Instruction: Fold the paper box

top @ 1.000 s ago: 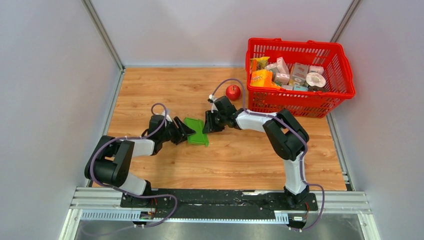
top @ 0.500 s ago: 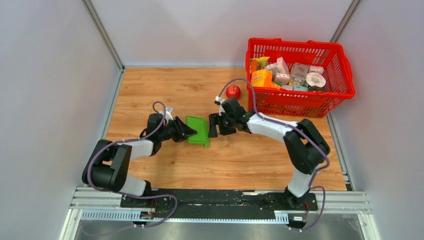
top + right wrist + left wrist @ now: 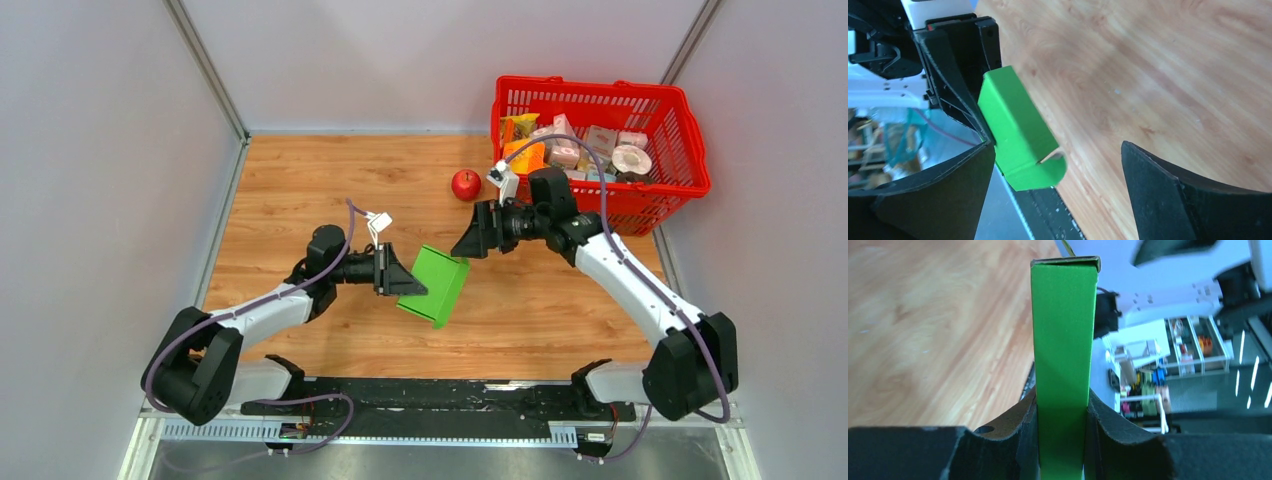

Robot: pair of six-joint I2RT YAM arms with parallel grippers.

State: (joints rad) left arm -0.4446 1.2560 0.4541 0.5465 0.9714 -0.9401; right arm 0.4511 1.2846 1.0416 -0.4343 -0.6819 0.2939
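The paper box (image 3: pixel 437 286) is a bright green, partly folded cardboard piece, held tilted above the wooden table. My left gripper (image 3: pixel 398 276) is shut on its left edge. In the left wrist view the box (image 3: pixel 1063 335) stands up between the two black fingers (image 3: pixel 1015 437) of that gripper (image 3: pixel 1062 442). My right gripper (image 3: pixel 468 241) hangs open up and to the right of the box, apart from it. The right wrist view shows the box (image 3: pixel 1015 125) with a rounded tab at its lower end, close to my right gripper's (image 3: pixel 1055 192) left finger (image 3: pixel 933 195).
A red apple (image 3: pixel 465 184) lies on the table behind my right gripper. A red basket (image 3: pixel 590 85) with several small printed packages stands at the back right, under the right arm's wrist. Grey walls close in both sides.
My left gripper has lifted the green box off the table and carried it right and nearer. My right gripper has opened wide and drawn back to the right, away from the box.
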